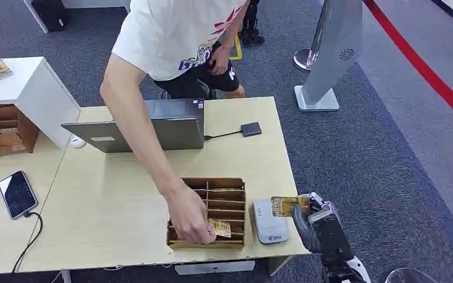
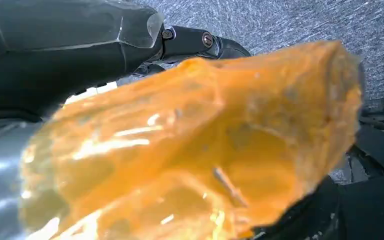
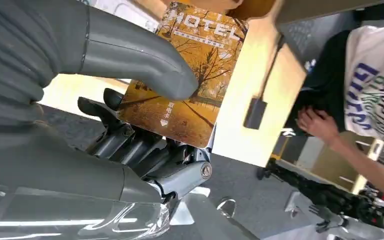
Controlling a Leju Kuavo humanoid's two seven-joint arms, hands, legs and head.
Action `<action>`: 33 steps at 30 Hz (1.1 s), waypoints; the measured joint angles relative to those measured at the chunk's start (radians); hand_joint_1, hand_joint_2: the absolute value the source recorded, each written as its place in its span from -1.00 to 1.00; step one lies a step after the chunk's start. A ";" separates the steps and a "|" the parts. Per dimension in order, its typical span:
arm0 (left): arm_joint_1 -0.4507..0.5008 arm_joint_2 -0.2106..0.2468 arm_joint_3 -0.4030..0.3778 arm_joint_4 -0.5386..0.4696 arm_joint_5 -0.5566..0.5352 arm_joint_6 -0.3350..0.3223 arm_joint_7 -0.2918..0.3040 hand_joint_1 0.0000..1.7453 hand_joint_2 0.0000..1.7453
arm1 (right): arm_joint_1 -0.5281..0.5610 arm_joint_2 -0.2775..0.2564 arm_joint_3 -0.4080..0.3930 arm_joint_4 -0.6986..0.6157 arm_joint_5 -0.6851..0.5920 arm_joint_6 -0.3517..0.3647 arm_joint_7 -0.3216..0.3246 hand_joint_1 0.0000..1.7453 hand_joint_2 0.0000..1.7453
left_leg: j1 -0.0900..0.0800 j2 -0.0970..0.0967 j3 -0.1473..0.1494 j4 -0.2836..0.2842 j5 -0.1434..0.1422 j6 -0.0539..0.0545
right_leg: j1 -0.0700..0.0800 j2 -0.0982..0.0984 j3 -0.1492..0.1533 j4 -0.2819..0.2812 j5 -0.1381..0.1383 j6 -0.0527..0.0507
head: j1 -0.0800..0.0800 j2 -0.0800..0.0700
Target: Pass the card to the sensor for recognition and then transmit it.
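The robot's right hand (image 1: 314,221) holds a hotel card (image 1: 290,206) at the near right corner of the table (image 1: 112,206), the card poised just above the right edge of a grey card reader (image 1: 269,221). In the right wrist view, the thumb (image 3: 145,65) presses on the card's printed face, an autumn scene under the word HOTEL, while the darker fingers (image 3: 130,145) back it from behind.

Just left of the reader stands a brown slotted card box (image 1: 212,212). A person in a white printed T-shirt (image 1: 171,35) leans in from the far side of the table, one hand (image 1: 190,221) reaching into the box's near end, beside a second card (image 1: 220,228) in the box.

Farther back on the table are an open laptop (image 1: 147,125) and a small dark device (image 1: 250,129) joined to it by a cable. A phone (image 1: 17,193) lies at the left, near a white cabinet (image 1: 29,94). A grey kiosk stand (image 1: 330,53) rises from the carpet beyond the table.

In the left wrist view, a blurred orange mass (image 2: 195,150) sits close to the lens; whether the left hand is spread or closed cannot be told.
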 joint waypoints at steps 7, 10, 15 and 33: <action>0.000 0.000 0.000 0.000 -0.015 -0.005 0.000 -1.00 -1.00 | -0.044 0.000 0.005 0.072 0.048 -0.003 0.043 1.00 1.00 | 0.000 0.000 0.000 0.000 0.000 0.000 | 0.000 0.000 0.000 0.000 0.000 0.000 | 0.000 0.000; -0.001 0.000 0.000 0.000 -0.019 -0.007 0.001 -1.00 -1.00 | -0.062 0.000 0.005 0.107 0.063 -0.003 0.051 1.00 1.00 | 0.000 0.000 0.000 0.000 0.000 0.000 | 0.000 0.000 0.000 0.000 0.000 0.000 | 0.000 0.000; -0.001 0.000 0.000 0.000 -0.021 -0.008 0.001 -1.00 -1.00 | -0.078 0.000 0.005 0.147 0.094 0.000 0.070 1.00 1.00 | 0.000 0.000 0.000 0.000 0.000 0.000 | 0.000 0.000 0.000 0.000 0.000 0.000 | 0.000 0.000; -0.001 0.000 0.001 0.000 -0.029 -0.015 0.001 -1.00 -1.00 | -0.089 0.000 0.003 0.242 0.206 0.021 0.145 1.00 1.00 | 0.000 0.000 0.000 0.000 0.000 0.000 | 0.000 0.000 0.000 0.000 0.000 0.000 | 0.000 0.000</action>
